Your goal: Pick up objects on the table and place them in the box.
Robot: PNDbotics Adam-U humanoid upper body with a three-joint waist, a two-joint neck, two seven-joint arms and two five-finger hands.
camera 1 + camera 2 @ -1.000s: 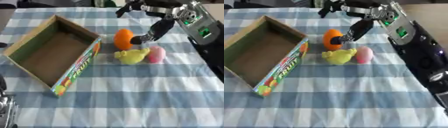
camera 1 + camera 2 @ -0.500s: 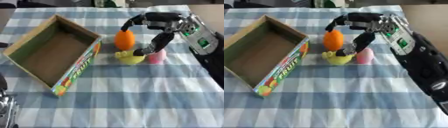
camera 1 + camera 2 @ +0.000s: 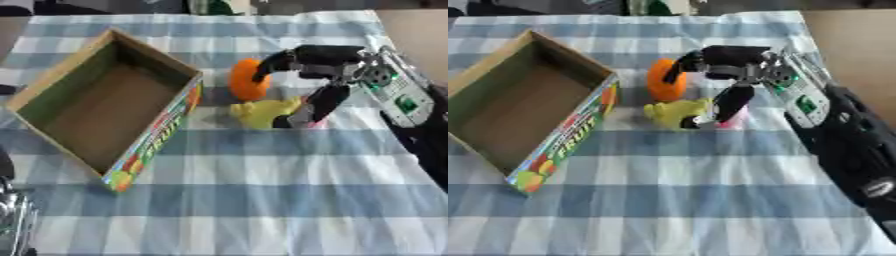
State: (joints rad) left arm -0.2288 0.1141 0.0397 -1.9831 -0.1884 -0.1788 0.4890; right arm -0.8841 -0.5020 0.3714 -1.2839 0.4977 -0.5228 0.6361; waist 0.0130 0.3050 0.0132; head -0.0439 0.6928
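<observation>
An orange, rounded object (image 3: 245, 82) stands right of the cardboard box (image 3: 157, 135), which is open on top and holds nothing. A yellow object (image 3: 261, 113) lies just in front of the orange one. A pink object (image 3: 738, 118) peeks out beside it, mostly hidden. My right hand (image 3: 337, 60) hovers over these three, open. Its fingers (image 3: 280, 59) arch over the top right of the orange object. The thumb (image 3: 317, 102) points down between the yellow and pink objects. My left hand (image 3: 10, 222) shows only as a silver shape in the lower left corner.
A blue and white checked cloth (image 3: 262, 190) covers the table. The box lies askew at the left, its printed wall facing the objects. My right forearm (image 3: 842, 135) runs along the right side. Dark things stand beyond the table's far edge.
My right hand has come down and nearer, from behind the orange object to over the group. Its thumb now reaches down in front of the pink object.
</observation>
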